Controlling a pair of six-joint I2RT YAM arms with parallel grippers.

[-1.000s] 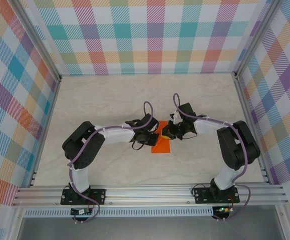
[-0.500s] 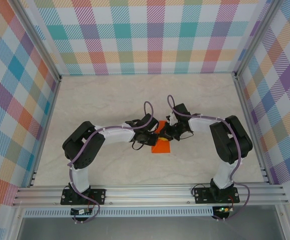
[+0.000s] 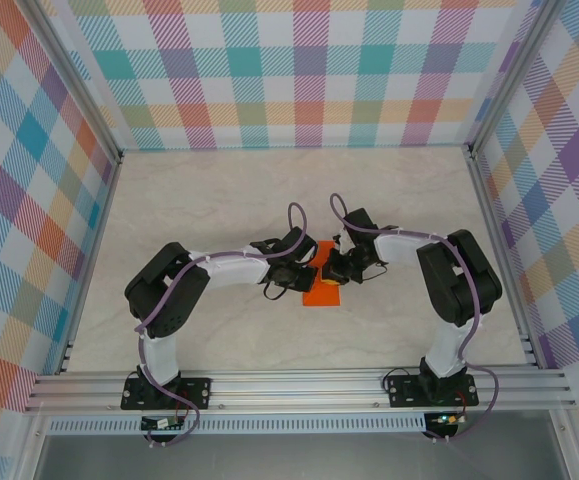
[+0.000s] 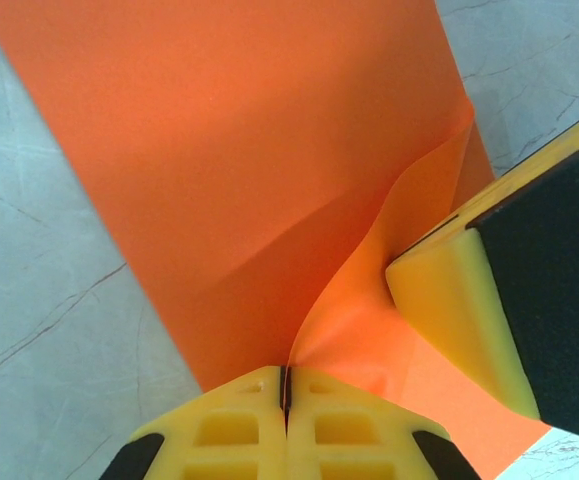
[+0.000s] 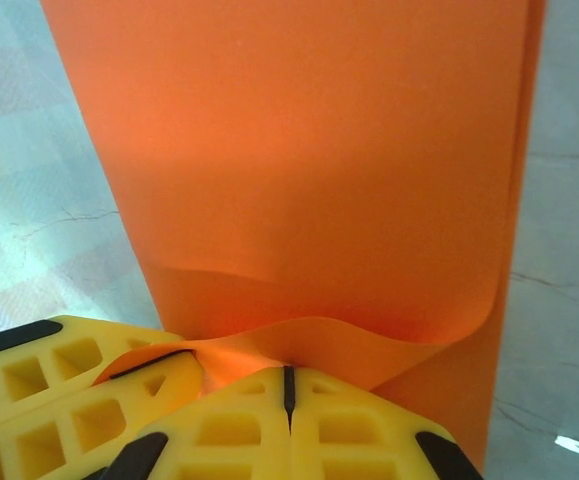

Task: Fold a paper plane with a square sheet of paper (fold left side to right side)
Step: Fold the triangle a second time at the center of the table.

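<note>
The square sheet of paper (image 3: 321,293) is bright orange and lies mid-table as a narrow folded strip between the two arms. My left gripper (image 3: 307,274) is shut on a lifted edge of the sheet (image 4: 269,150). In the left wrist view the flap curls up into the slit between the yellow fingertips (image 4: 229,425). My right gripper (image 3: 329,270) is shut and its tips press against that raised flap (image 5: 309,150). Its yellow finger (image 4: 459,310) shows beside the flap in the left wrist view. The left gripper's fingers (image 5: 69,380) show at lower left in the right wrist view.
The marble-look table (image 3: 219,200) is walled by plaid panels (image 3: 309,70) at the back and both sides. An aluminium rail (image 3: 299,388) runs along the near edge by the arm bases. Both arms bend inward and nearly touch at the sheet.
The right gripper has moved down and now meets the lifted flap. The left arm has stayed where it was, holding the sheet.
</note>
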